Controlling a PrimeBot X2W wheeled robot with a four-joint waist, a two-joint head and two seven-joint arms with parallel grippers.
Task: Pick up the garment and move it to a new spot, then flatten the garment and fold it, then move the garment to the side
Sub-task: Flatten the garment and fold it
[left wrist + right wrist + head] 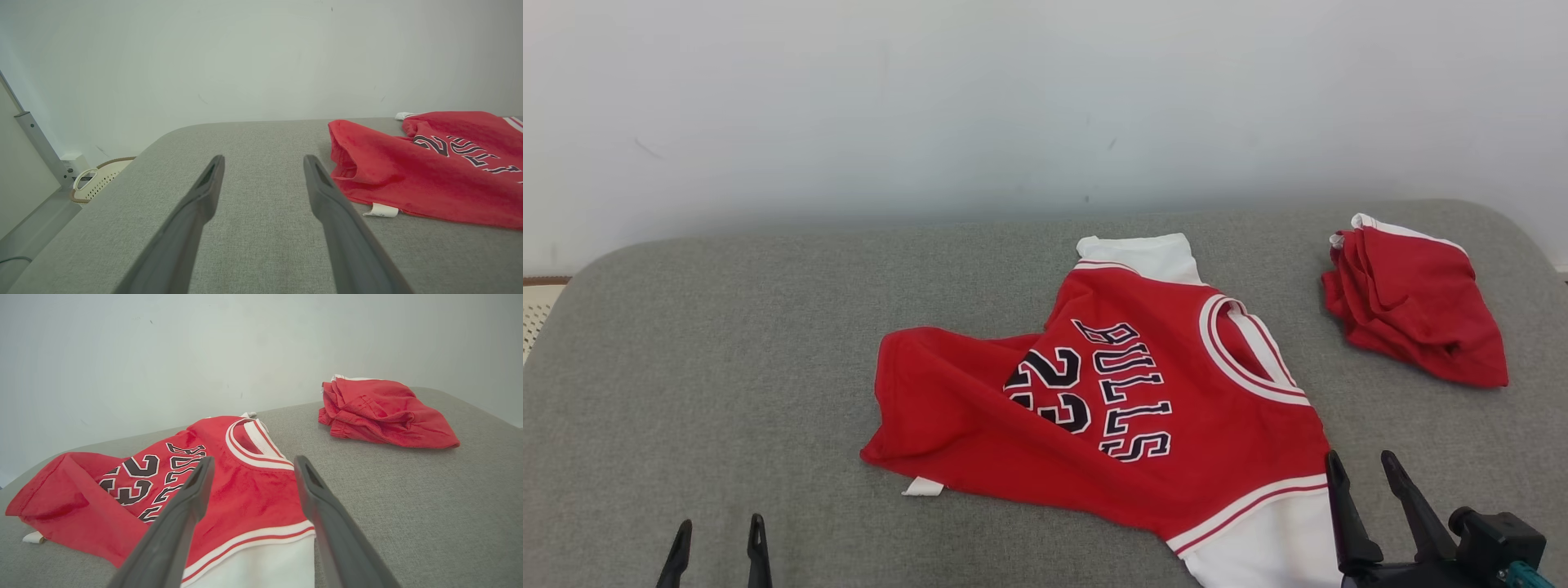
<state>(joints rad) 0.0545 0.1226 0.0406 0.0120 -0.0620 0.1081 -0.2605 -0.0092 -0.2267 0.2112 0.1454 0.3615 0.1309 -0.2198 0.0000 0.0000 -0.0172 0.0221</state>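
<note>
**Jersey spread loosely mid-worktop, both tools open**

The jersey (1127, 408) lies in the middle of the grey padded worktop (727, 327), a little right of centre. It is red with white trim and has "BULLS" and "23" printed in black and white, the letters running sideways in the head view. It is not flat. The left end is rumpled and partly doubled over, and a small white tag (923, 487) pokes out from under its near left edge. The round neck opening faces right. One white sleeve points far, toward the wall (1013, 106), and the other white part lies at the near right edge.

The right tool (1360, 455) is at the near right, fingers spread apart and gripping nothing. Its tips stand over the striped band by the near white part; they do not touch the cloth. The left tool (721, 520) is at the near left over bare worktop, well apart from the jersey, likewise open and empty.

A second red garment (1417, 314), folded in a bundle, sits at the far right, apart from the jersey. The left wrist view shows a cream perforated basket (98, 179) on the floor beyond the worktop's left end.
</note>
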